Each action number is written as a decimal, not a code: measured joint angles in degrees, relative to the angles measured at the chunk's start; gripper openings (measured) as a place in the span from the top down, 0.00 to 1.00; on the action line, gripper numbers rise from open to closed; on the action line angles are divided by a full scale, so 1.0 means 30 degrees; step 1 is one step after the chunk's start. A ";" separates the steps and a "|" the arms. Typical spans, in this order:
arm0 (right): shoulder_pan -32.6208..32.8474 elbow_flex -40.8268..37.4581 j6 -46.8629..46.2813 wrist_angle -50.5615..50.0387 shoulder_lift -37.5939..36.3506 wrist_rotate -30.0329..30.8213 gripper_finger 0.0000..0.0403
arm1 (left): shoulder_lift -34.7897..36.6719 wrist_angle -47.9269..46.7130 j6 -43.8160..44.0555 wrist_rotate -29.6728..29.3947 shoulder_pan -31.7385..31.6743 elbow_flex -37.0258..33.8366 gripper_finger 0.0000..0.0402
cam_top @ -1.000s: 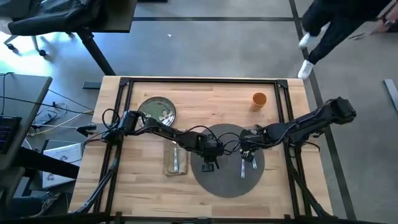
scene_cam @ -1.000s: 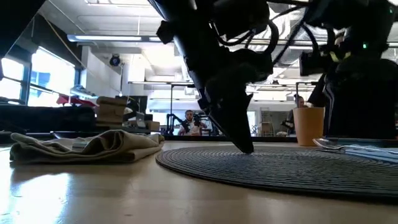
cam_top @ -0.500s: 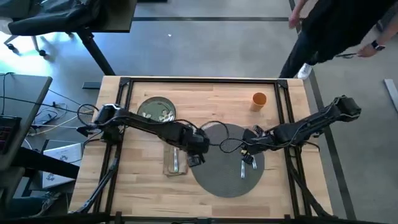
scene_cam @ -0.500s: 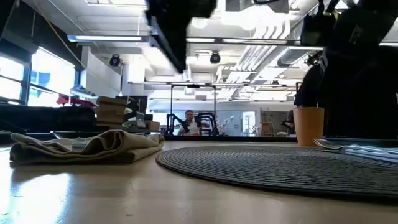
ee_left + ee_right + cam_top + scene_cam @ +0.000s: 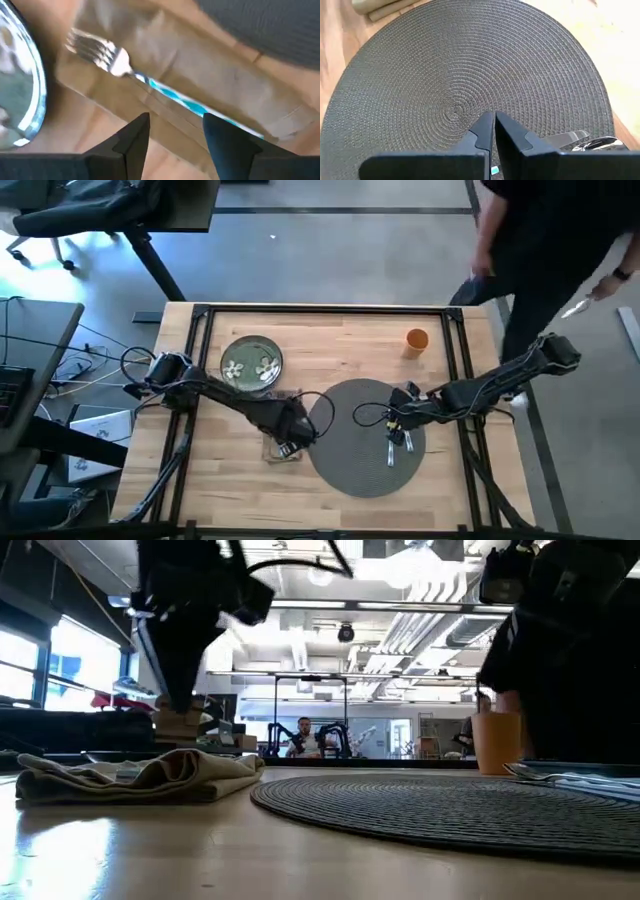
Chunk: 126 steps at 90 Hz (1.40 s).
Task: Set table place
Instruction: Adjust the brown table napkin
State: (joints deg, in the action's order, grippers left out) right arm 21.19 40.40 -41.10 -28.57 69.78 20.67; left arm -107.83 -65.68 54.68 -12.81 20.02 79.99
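Overall, table (image 5: 340, 330): light wooden top with a thin black rail frame; every item below is placed against the round grey woven mat (image 5: 367, 437) lying on it.
Left gripper (image 5: 291, 438): just off the mat's left edge, over the beige napkin (image 5: 282, 442); in the left wrist view its two dark fingers (image 5: 131, 138) stand apart with a gap between them, holding nothing.
Napkin: flat on the wood, close beside the mat's left rim; the low view shows it as a rumpled fold (image 5: 140, 776).
Fork (image 5: 105, 57): lies on the napkin, tines toward the plate, with a pale blue handle lying on top of the cloth.
Green floral plate (image 5: 251, 364): up and left of the mat, apart from it, beyond the napkin.
Right gripper (image 5: 401, 426): over the right part of the mat; in the right wrist view its fingers (image 5: 482, 135) are pressed together with nothing between them.
Cutlery on the mat (image 5: 396, 443): metal pieces lying on the mat's right side, partly covered by the right gripper.
Orange cup (image 5: 417, 340): upright on bare wood, above and right of the mat, well clear of it.
Person (image 5: 560, 240): in dark clothes, beyond the table's far right corner, partly over the right arm's base.
Office chair (image 5: 85, 210): on the floor, far from the mat, past the table's far left corner.
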 joint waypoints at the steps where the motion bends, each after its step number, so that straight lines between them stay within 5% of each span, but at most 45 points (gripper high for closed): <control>1: 0.0000 0.0000 0.0005 0.0010 0.0000 0.0073 1.00 | 0.0000 0.0097 0.0250 -0.0013 0.0050 -0.0112 0.58; 36: 0.0000 -0.0007 -0.0021 0.0085 0.0000 0.0553 1.00 | 0.0043 0.4168 0.7707 -0.3234 -0.0053 -0.3138 0.58; 57: -0.0004 -0.0007 -0.0301 0.0083 0.0000 0.0192 1.00 | 0.0035 0.5971 1.0545 -0.3251 0.0093 -0.4955 0.58; 77: 0.0070 -0.0007 -0.0384 0.0069 0.0000 0.0189 1.00 | 0.0160 0.8731 1.0272 -0.2750 0.0479 -0.5999 0.58; 113: 0.0248 -0.0007 -0.0505 0.0075 0.0007 0.0189 1.00 | 0.0101 0.7223 1.1254 -0.2011 0.2249 -0.4912 0.58; 126: 0.0248 -0.0007 -0.0505 0.0076 0.0007 0.0189 1.00 | 0.1069 0.5379 0.9554 -0.3557 0.2114 -0.3438 0.58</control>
State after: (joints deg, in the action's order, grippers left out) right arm 21.93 40.38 -42.61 -28.34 69.80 21.23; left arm -104.62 -49.54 83.34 -23.48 26.36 69.68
